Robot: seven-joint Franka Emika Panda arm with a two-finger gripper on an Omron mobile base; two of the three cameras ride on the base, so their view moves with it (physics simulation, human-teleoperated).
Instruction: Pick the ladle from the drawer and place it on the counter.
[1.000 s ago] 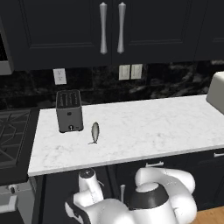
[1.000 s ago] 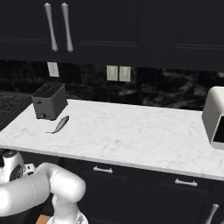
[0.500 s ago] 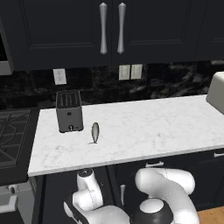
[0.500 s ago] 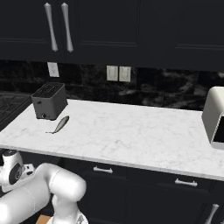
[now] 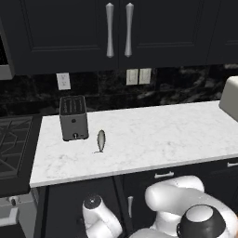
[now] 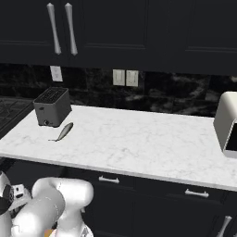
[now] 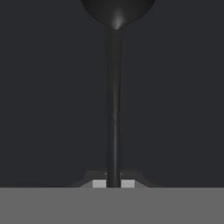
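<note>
Lower now, the arm's elbow; hand view shows the tool [image 7: 113, 183] clamped on the ladle [image 7: 113, 96], bowl at frame top.

Ladle [image 7: 113, 87] black; counter [image 5: 153, 135] white, faint grey veining; toaster [image 5: 73, 118] dark grey; fish-shaped item [image 5: 100, 140] grey.

— How much of the ladle [image 7: 113, 96] shows?
— The bowl is cut off by the top edge; the handle's near end hides between the fingers [image 7: 99, 183].
— The bench [image 5: 153, 139]?
— Its right end runs out of frame.
</note>
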